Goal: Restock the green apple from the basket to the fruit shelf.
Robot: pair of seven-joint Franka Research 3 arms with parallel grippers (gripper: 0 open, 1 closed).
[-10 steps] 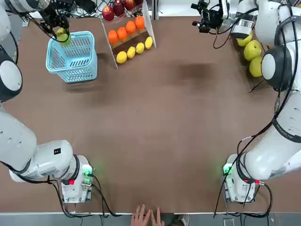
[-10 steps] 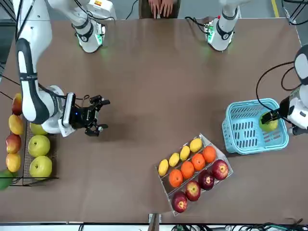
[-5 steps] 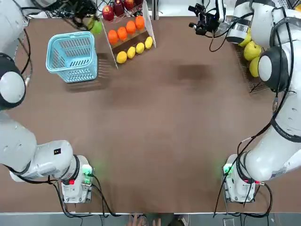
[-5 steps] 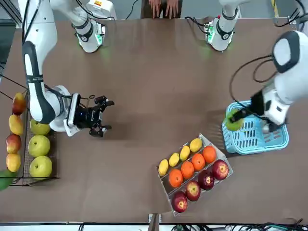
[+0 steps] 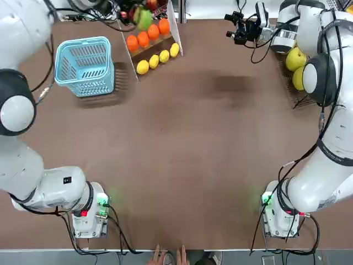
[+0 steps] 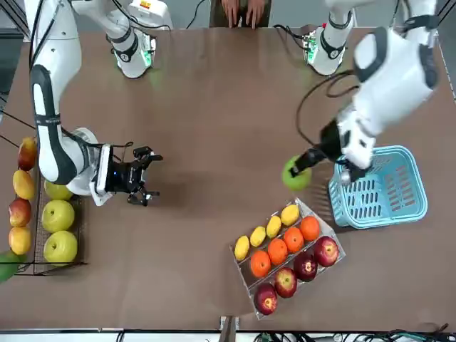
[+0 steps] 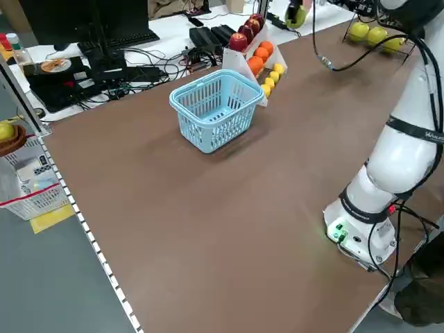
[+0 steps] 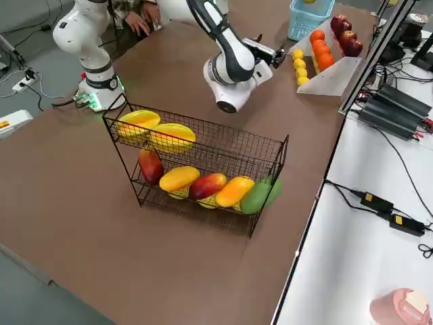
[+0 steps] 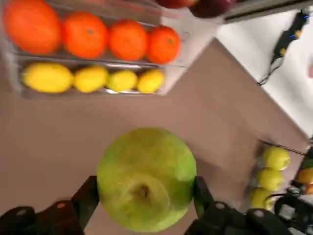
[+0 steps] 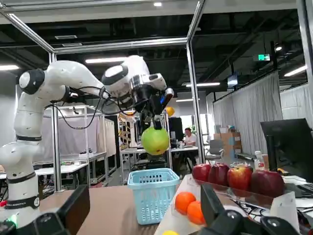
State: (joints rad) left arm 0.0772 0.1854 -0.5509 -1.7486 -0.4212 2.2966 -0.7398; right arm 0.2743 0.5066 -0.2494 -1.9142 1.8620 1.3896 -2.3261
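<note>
A brown tabletop (image 6: 214, 142) spans the scene beneath two white robot arms, the left arm (image 6: 399, 71) reaching toward the far edge and the right arm (image 6: 53, 107) extended along the table's right side. The black wire fruit shelf (image 8: 216, 145) stands by the right edge, toward the far right corner, its slanted trays carrying rounded yellow-green apples (image 6: 58, 216) and longer fruit in orange-yellow, red and green. A white slanted stand (image 6: 331, 228) sits angled near the far edge, left of its middle. Close by, toward the far left corner, is the light blue basket (image 6: 377, 189), lattice-sided and upright. The right gripper (image 10: 145, 198) hangs over the far right part of the tabletop beside the shelf, its fingers wide apart with nothing between them. The left gripper (image 9: 146, 188) is above the table near the far edge, clear of the basket and beside the stand, its fingers parted only by the width of the green apple (image 9: 146, 178), which they clasp from opposite sides in the air. A person's hands (image 6: 242, 13) are at the near edge. On the stand are four red apples (image 6: 286, 283) in the row closest to the far edge, then four oranges (image 6: 277, 251), then four small lemons (image 6: 273, 226).
</note>
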